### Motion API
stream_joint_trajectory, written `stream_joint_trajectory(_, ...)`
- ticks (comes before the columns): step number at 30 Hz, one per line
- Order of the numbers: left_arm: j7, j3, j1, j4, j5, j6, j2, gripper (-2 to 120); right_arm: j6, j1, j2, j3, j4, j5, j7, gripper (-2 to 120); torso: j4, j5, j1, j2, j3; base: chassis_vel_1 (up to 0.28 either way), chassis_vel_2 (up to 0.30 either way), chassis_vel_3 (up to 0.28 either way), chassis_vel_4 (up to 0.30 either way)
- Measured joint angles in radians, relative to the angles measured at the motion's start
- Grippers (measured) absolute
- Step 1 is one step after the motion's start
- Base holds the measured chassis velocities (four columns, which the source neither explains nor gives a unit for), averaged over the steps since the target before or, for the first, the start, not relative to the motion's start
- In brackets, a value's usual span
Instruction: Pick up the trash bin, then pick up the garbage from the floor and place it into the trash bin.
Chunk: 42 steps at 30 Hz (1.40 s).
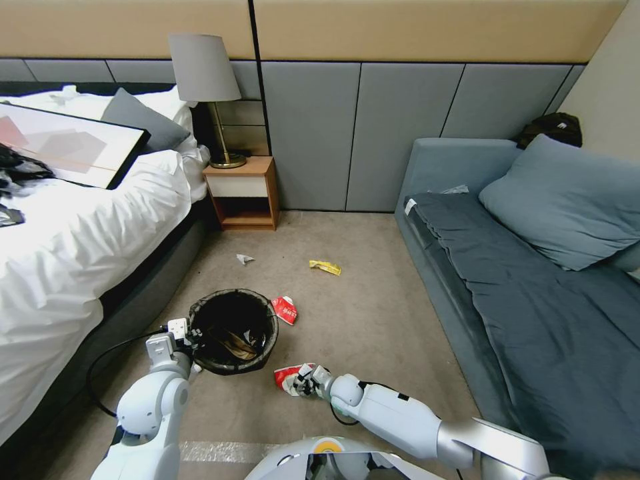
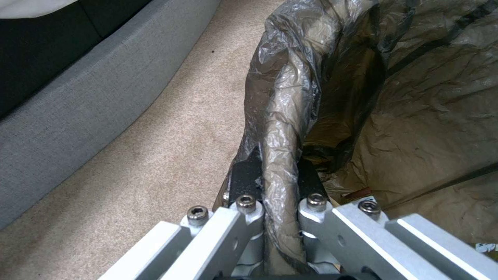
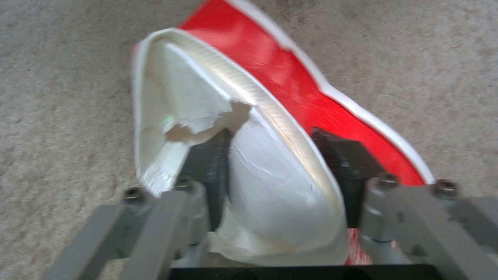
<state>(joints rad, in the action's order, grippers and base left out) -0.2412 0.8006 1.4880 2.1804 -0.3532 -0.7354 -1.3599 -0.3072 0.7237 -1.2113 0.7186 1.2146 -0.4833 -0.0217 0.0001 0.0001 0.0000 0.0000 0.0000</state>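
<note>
Beige bedroom carpet [image 1: 373,320] runs between a bed [image 1: 73,247] and a sofa [image 1: 533,293]. At seven o'clock, the left gripper [image 2: 277,182] clamps the bagged rim of the bin [image 1: 233,331]. At six o'clock, the right gripper [image 3: 275,155] is closing around a red-and-white wrapper [image 3: 249,128] on the carpet. Another red wrapper [image 1: 285,309] touches the bin's two o'clock side; a yellow wrapper [image 1: 325,267] lies beyond.

No readable text anywhere. The red-and-white wrapper [image 1: 285,309] beside the bin has small white marks on its red face, too small to make out. The red-and-white wrapper at the right gripper [image 3: 270,155] shows plain red and white surfaces, no lettering legible. Tiny dark print on a white scrap [image 2: 488,246] inside the bin liner, unreadable. No numbers, brands or signs legible on furniture or walls.
</note>
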Motion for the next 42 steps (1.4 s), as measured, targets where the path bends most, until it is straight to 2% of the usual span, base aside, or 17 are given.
stream_joint_trajectory(1, 0.000, 0.000, 0.000, 0.000, 0.000, 0.000, 0.000, 0, 0.000, 0.000, 0.000, 0.000, 0.000, 0.000, 0.000, 36, 0.0000, 0.0000, 0.000, 0.000, 0.000, 0.000, 0.000, 0.000, 0.000)
stream_joint_trajectory(3, 0.000, 0.000, -0.002, 0.002, 0.000, 0.000, 0.001, 0, -0.001, 0.000, 0.002, -0.001, 0.001, 0.000, 0.002, 24, -0.0001, 0.0000, 0.000, 0.000, 0.000, 0.000, 0.000, 0.000, 0.000)
stream_joint_trajectory(5, -0.001, 0.000, -0.002, 0.003, 0.000, 0.000, 0.001, 0, -0.002, 0.000, 0.004, -0.001, 0.003, 0.000, 0.002, 21, -0.0001, 0.0000, 0.000, 0.000, 0.000, 0.000, 0.000, 0.000, 0.000)
stream_joint_trajectory(8, -0.001, 0.000, -0.004, 0.003, -0.001, 0.000, 0.002, 0, -0.004, 0.000, 0.012, -0.001, 0.013, 0.000, 0.002, 7, 0.0000, 0.0000, 0.000, 0.000, 0.000, 0.000, 0.000, 0.000, 0.000)
stream_joint_trajectory(11, -0.002, 0.000, -0.006, 0.003, -0.001, 0.000, 0.003, 0, -0.005, -0.004, 0.019, -0.001, 0.019, -0.001, 0.001, 0, -0.0001, -0.0001, 0.000, 0.000, 0.000, 0.000, 0.000, 0.000, 0.000)
stream_joint_trajectory(30, -0.003, -0.004, -0.001, 0.031, -0.003, 0.000, 0.012, 0, -0.019, -0.011, 0.049, -0.040, 0.064, -0.018, -0.009, 0, 0.0000, 0.0000, 0.000, 0.000, 0.000, 0.000, 0.000, 0.000, 0.000)
stream_joint_trajectory(37, -0.002, -0.006, 0.014, 0.125, -0.020, 0.000, 0.015, 0, -0.030, -0.014, 0.092, -0.056, 0.108, -0.036, -0.021, 0, -0.0001, 0.0001, 0.000, 0.000, 0.000, 0.000, 0.000, 0.000, 0.000)
stream_joint_trajectory(39, -0.002, -0.008, 0.027, 0.178, -0.029, 0.000, 0.015, 0, -0.032, -0.014, 0.111, -0.068, 0.131, -0.043, -0.024, 0, -0.0001, 0.0003, 0.000, 0.000, 0.000, 0.000, 0.000, 0.000, 0.000)
stream_joint_trajectory(42, -0.002, -0.008, 0.036, 0.203, -0.030, 0.000, 0.015, 0, -0.037, -0.014, 0.130, -0.084, 0.162, -0.055, -0.033, 0, -0.0001, 0.0002, 0.000, 0.000, 0.000, 0.000, 0.000, 0.000, 0.000)
